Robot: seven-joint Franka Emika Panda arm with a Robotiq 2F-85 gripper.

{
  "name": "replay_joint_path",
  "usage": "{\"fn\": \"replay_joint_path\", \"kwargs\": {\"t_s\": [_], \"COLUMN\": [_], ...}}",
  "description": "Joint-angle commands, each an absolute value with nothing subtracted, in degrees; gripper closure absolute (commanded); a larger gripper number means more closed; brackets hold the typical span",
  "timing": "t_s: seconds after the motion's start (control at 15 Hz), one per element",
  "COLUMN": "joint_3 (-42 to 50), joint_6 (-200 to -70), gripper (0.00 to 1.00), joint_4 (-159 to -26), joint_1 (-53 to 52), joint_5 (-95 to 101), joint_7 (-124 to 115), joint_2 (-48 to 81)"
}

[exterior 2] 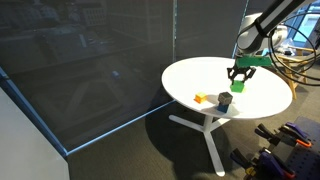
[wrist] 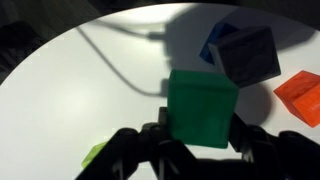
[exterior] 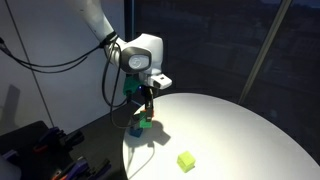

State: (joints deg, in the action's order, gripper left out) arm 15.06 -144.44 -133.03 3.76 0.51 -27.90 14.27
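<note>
The faces of the blocks show plain colour, and the pictures are too small and soft to read any lettering on them. The jaws are clamped on the green block (wrist: 203, 108), one finger on each side. It hangs low over the white round counter (exterior: 240, 125), near its edge. Its underside does not touch the counter.

In the wrist view the fingers are dark and blurred, and the block's lower edge is visible in front of them. The dark block (wrist: 248, 55) lies just beyond the green block (exterior: 146, 123). The orange block (wrist: 300, 95) is cut off by the frame edge, and only a corner of the yellow-green block (wrist: 95, 153) shows.

There are five blocks, one of each colour, and one counter.
</note>
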Motion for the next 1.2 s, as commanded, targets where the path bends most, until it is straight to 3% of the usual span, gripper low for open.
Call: {"fn": "replay_joint_path", "kwargs": {"t_s": [0.0,1.13], "joint_3": [14.64,11.42], "joint_6": [-144.26,-142.62], "gripper": [0.69,0.69], "joint_4": [-132.76,-131.39], "joint_1": [4.76,4.33], "joint_5": [0.3,1.15], "joint_7": [-27.45,-22.93], "joint_2": [13.22,9.85]}}
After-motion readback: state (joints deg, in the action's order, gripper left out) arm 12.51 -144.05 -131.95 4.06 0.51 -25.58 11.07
